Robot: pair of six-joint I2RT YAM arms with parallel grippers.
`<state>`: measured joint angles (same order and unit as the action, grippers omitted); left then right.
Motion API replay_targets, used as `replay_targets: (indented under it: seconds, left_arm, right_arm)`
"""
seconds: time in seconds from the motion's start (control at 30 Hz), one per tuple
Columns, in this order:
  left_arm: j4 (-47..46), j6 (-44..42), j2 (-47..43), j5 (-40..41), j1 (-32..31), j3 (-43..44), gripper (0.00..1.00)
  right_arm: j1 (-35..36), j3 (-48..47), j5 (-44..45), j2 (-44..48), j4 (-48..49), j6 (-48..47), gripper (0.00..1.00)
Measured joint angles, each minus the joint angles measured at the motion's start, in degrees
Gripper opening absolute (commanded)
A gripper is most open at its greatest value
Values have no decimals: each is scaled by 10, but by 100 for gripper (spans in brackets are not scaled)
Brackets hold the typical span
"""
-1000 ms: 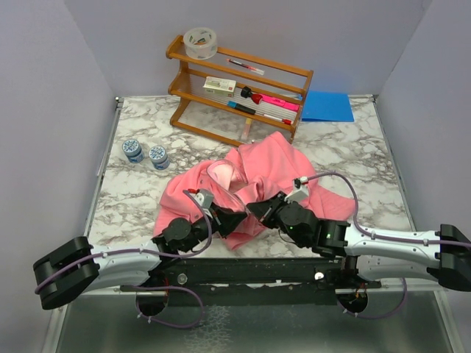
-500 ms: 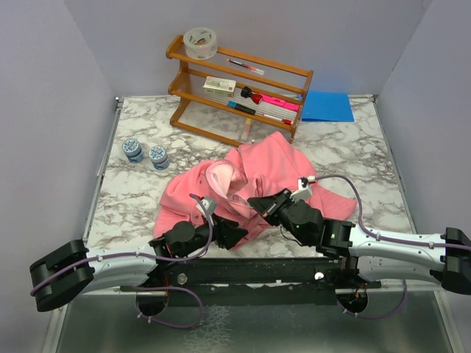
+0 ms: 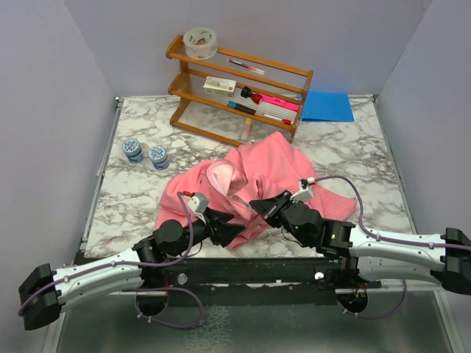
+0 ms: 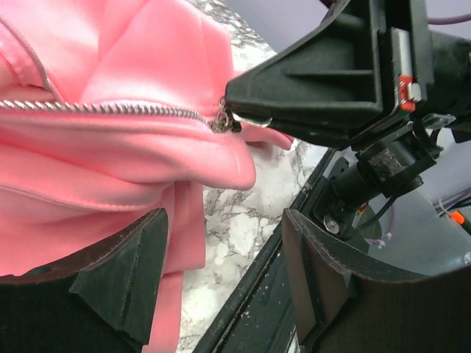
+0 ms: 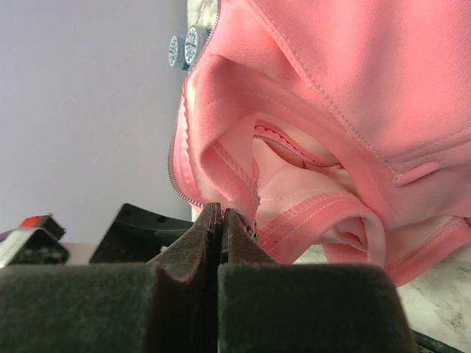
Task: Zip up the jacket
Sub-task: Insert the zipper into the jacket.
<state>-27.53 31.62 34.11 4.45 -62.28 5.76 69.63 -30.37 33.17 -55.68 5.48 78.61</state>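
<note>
The pink jacket (image 3: 268,165) lies crumpled on the marble table (image 3: 353,158), open, with its paler lining (image 3: 221,175) showing. My right gripper (image 3: 259,205) is at the jacket's near hem, shut on the metal zipper pull (image 4: 227,122), where the silver zipper teeth (image 4: 110,109) end. In the right wrist view its fingers (image 5: 221,220) are pressed together, with the slider (image 5: 252,229) just beside them. My left gripper (image 4: 224,243) stands open just left of it, below the hem, with the jacket's pink cloth and zipper right in front of its fingers.
A wooden rack (image 3: 243,70) at the back holds a tape roll (image 3: 200,43), pens and a small box. A blue folder (image 3: 327,106) lies at the back right. Two small round tins (image 3: 145,152) stand at the left. The black front rail (image 3: 250,268) runs under both wrists.
My left gripper has opened, let go of the jacket's hem and drawn back to the left. My right gripper has stayed shut at the zipper, shifted slightly right.
</note>
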Motion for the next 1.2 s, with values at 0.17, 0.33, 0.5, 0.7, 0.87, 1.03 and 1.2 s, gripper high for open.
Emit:
replay_targets:
  seconds: [0.17,0.33,0.5,0.7,0.87,1.03,1.2]
  left_arm:
    - [121,-48,-51,27,0,60,67]
    - [153,-99,-31,43,0,100,65]
    - [156,-172,33,40,0,121,64]
    - [122,-271,47,8,0,121,62]
    - [94,-339,35,-17,0,121,61]
    - [77,-391,26,-48,-4,122,56]
    - [75,-414,40,-71,-7,123,56]
  right_arm:
    - [0,0,0,3,-12,0,0]
    - [0,0,0,5,-22,0,0]
    - [0,0,0,6,-22,0,0]
    - [0,0,-1,6,-22,-6,0]
    - [0,0,-2,6,-22,-9,0]
    - [0,0,-6,6,-21,-14,0]
    - [0,0,-8,6,-21,-17,0]
